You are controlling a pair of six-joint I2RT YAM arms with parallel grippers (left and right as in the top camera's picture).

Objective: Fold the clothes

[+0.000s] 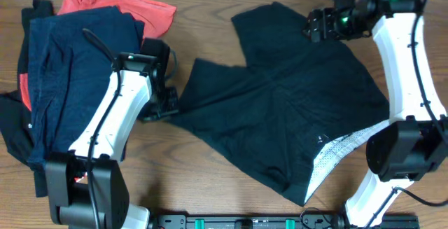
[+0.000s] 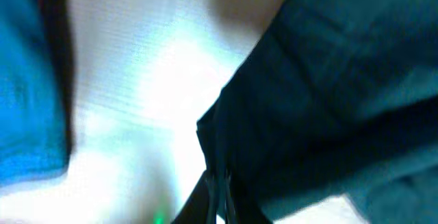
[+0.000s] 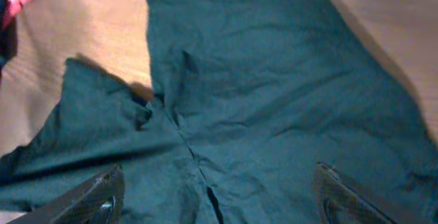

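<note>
Sprawling across the wooden table (image 1: 199, 187) lies a black garment (image 1: 294, 96).

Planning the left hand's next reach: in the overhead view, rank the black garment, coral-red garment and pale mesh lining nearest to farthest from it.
1. Black garment: its left edge is at the left hand.
2. Coral-red garment: upper left.
3. Pale mesh lining: lower right.

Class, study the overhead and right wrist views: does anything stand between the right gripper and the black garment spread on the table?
Nothing visible does. The right gripper hangs above the black garment's far edge, its fingers open, with only that fabric beneath. The other clothes lie piled well away.
</note>
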